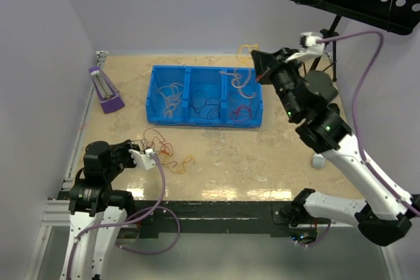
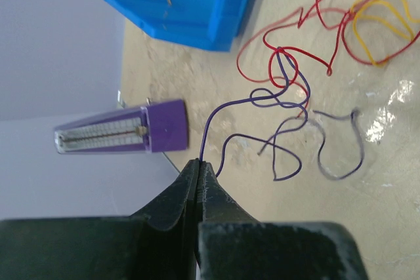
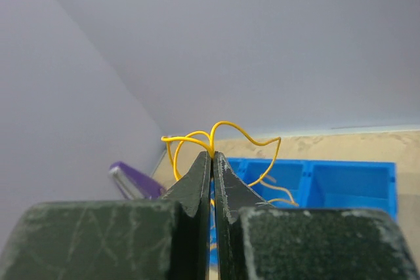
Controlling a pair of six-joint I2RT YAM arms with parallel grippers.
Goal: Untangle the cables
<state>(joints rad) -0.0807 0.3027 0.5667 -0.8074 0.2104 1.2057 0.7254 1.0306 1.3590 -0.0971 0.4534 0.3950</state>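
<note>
Left end effector (image 2: 200,166) is low at the near left of the desk (image 1: 275,155), fingers pressed together on the end of a purple wire (image 2: 205,129). That wire runs out from the tips and loops into the cables (image 1: 164,149), a loose tangle lying on the desk just in front of the blue bin (image 2: 197,18). Red wires (image 2: 289,44) cross the purple one, and a yellow loop (image 2: 384,31) overlaps the red at the tangle's outer side.

Over to the right end effector (image 3: 212,155): it's up in the air beyond the bin's far right corner, fingers clamped shut on a yellow wire (image 3: 226,126). The wire curls in loops above the tips (one strand drops away toward the bin in the wrist view).

The bin has three compartments, with pale wires (image 1: 172,96) in the left, black wires (image 1: 210,104) in the middle, and red ones in the right. A purple wedge-shaped object (image 1: 105,90) lies on the desk left of the bin, apart from the tangle.
</note>
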